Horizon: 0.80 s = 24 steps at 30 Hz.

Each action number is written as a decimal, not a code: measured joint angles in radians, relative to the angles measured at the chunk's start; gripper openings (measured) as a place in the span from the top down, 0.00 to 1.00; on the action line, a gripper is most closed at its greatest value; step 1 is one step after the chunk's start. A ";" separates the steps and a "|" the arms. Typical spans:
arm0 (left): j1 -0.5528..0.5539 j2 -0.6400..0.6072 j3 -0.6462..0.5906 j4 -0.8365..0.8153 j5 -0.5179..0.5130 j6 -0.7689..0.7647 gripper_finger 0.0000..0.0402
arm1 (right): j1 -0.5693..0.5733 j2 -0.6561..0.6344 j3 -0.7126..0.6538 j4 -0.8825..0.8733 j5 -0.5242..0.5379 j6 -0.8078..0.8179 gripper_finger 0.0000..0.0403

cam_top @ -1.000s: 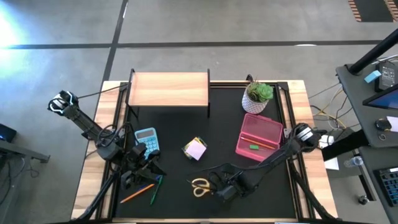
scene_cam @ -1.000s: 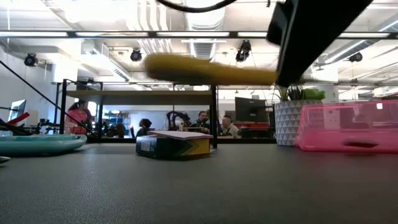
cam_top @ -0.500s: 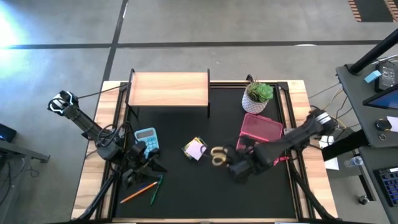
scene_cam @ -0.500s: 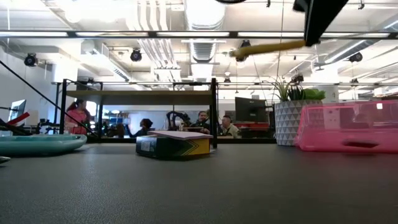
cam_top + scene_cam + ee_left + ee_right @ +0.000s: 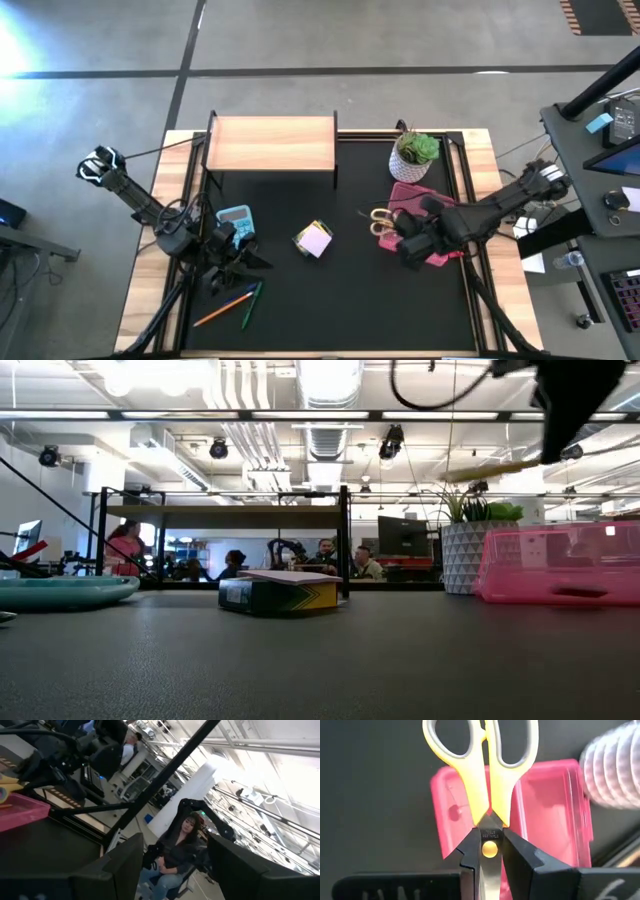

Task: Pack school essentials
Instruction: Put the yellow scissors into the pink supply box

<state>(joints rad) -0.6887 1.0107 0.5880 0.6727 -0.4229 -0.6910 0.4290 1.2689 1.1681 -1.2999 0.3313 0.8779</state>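
Gripping the yellow-handled metal scissors (image 5: 487, 780) at the pivot, the right gripper (image 5: 489, 851) holds them in the air over the open pink plastic box (image 5: 433, 203), near the potted green plant (image 5: 415, 152). Left gripper (image 5: 222, 262) sits by the orange pencil (image 5: 222, 314), fingers apart and empty.

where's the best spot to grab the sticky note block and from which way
Take the sticky note block across its two opposite side faces, coming straight down from above. In the low view it is a low, flat-topped block lying on a green-and-yellow box with open space all around, so fingers could likely straddle it; it sits turned at an angle, so the wrist should rotate to match.
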 joint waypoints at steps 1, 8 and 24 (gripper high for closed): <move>0.003 -0.001 0.000 0.000 -0.002 0.000 0.49 | 0.000 -0.025 -0.029 0.000 -0.010 0.022 0.87; 0.023 -0.001 0.000 0.000 -0.006 0.000 0.49 | 0.000 -0.152 -0.220 0.068 -0.086 0.143 0.87; 0.075 -0.004 0.000 0.000 -0.006 0.000 0.49 | 0.000 -0.174 -0.372 0.229 -0.121 0.111 0.87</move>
<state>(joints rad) -0.6142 1.0065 0.5884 0.6725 -0.4290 -0.6914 0.4290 1.0950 0.7964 -1.0706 0.2101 0.9884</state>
